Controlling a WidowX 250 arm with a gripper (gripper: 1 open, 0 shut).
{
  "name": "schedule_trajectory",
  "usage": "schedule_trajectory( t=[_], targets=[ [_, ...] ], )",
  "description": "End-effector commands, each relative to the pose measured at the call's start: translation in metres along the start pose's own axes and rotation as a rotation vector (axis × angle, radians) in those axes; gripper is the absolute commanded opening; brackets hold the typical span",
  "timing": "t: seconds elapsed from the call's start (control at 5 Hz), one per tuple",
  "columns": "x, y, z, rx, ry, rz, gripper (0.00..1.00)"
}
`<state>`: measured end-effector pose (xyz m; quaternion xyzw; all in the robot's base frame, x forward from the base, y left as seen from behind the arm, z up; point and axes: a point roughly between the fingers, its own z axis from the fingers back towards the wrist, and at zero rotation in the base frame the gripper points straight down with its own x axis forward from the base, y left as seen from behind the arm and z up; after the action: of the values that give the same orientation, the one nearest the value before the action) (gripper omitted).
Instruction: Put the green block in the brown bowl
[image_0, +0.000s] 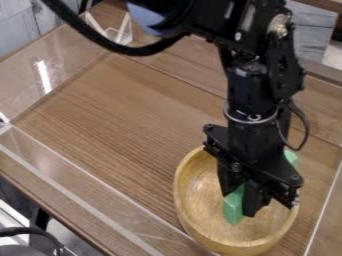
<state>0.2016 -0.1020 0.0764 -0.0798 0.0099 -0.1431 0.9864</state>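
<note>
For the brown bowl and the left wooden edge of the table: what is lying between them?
Between the brown bowl and that edge, the camera view shows only wooden tabletop.

Black arm upright, gripper low; shut

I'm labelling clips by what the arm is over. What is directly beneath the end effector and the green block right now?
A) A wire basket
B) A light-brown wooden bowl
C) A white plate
B: the light-brown wooden bowl lies below, its rim curving around the green block and the end effector's tip.
</note>
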Motion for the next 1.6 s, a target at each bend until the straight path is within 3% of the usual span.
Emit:
schedule_trajectory(
  t=[0.0,1.4],
  targets=[
    [0.009,0.002,0.005,-0.011,-0.036,0.012,0.00],
    [0.014,0.016,-0.009,-0.044,-0.036,0.061,0.00]
  ],
)
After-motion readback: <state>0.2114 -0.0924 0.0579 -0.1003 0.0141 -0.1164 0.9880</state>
